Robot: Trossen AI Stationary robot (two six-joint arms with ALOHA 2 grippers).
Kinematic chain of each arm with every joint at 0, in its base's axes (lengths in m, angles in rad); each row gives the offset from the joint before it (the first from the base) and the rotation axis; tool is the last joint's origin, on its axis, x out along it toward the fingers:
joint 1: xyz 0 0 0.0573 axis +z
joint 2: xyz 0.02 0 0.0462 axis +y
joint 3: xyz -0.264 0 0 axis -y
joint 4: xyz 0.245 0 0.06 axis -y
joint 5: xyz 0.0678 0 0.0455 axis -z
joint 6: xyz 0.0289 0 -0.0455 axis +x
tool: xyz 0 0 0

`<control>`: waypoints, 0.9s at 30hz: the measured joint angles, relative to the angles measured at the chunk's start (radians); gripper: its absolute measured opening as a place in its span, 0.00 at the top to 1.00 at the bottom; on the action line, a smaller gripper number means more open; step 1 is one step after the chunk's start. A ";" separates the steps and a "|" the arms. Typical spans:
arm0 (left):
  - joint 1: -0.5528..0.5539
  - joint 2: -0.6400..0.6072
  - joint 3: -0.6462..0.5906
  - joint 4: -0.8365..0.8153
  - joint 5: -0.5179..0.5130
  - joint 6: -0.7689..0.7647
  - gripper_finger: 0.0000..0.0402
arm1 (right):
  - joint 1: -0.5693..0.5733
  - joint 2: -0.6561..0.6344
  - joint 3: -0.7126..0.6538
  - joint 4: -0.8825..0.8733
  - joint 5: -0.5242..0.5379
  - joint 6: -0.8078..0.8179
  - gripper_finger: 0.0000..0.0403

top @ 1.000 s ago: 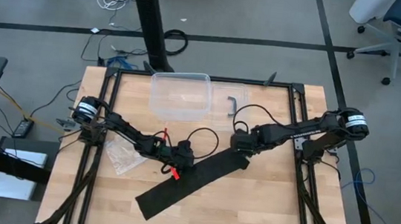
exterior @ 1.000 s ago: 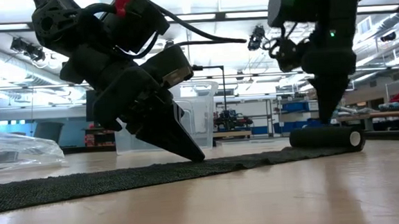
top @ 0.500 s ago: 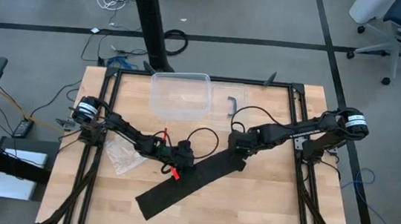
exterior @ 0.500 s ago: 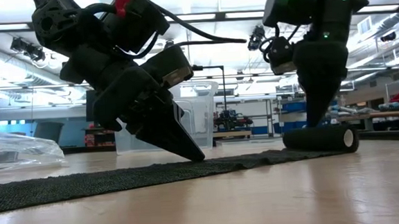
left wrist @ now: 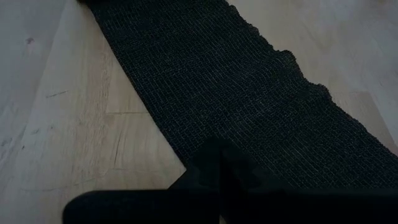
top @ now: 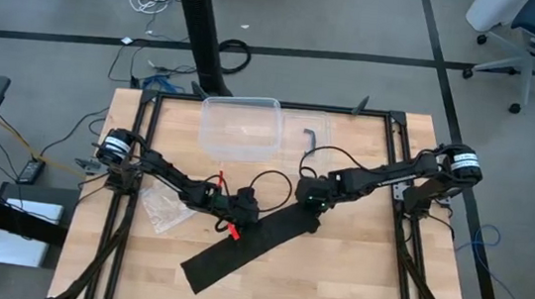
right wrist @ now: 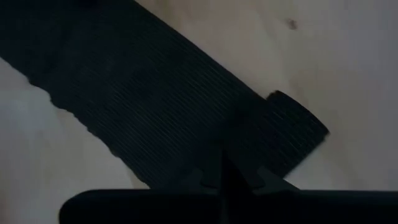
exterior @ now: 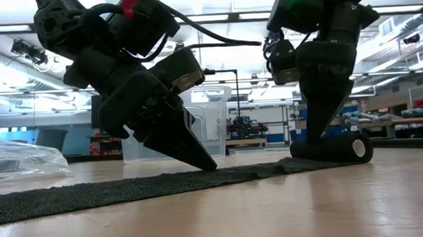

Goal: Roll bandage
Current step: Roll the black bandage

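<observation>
**Bandage partly rolled on the bench**

The black bandage [top: 248,242] lies diagonally across the wooden bench [top: 354,278], its upper end wound into a small roll [exterior: 331,149]. The right pincer [exterior: 316,138], clenched, presses on that roll. The left pincer [exterior: 199,160], also clenched, pins the flat strip near its middle.

The bandage [top: 248,242] lies on the desk [top: 354,278] as a diagonal strip, from lower left of centre up toward the middle, where its rolled end [exterior: 331,149] sits. The right gripper [top: 310,202] rests on that roll; the left gripper [top: 244,210] presses the strip further left. A plastic box [top: 240,127] stands behind them at the top, and a plastic bag [top: 167,209] lies at the left.
</observation>
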 joint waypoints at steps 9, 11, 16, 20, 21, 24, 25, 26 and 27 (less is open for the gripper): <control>0.000 -0.016 -0.001 0.005 0.022 -0.017 1.00 | 0.000 0.007 -0.002 0.014 -0.025 -0.005 1.00; 0.000 -0.028 -0.001 0.004 0.031 -0.017 1.00 | 0.000 0.007 -0.002 0.014 -0.026 -0.011 1.00; 0.000 -0.061 -0.001 -0.001 0.094 -0.018 1.00 | 0.000 0.007 -0.002 0.012 -0.026 -0.024 1.00; -0.002 -0.077 -0.001 -0.027 0.142 -0.033 1.00 | 0.000 0.007 0.001 0.016 -0.029 -0.044 1.00; -0.002 -0.077 -0.001 -0.034 0.148 -0.041 1.00 | 0.000 0.008 0.003 0.018 -0.031 -0.051 1.00; -0.003 -0.075 -0.002 -0.062 0.157 -0.044 1.00 | 0.001 0.008 0.013 0.018 -0.033 -0.074 0.99; -0.003 -0.073 -0.002 -0.069 0.157 -0.044 1.00 | 0.001 0.008 0.017 0.017 -0.035 -0.082 0.99; -0.003 -0.072 -0.002 -0.081 0.153 -0.044 1.00 | 0.001 0.008 0.021 0.018 -0.039 -0.089 0.99; -0.003 -0.071 -0.002 -0.088 0.146 -0.044 1.00 | 0.002 0.008 0.023 0.018 -0.041 -0.095 0.98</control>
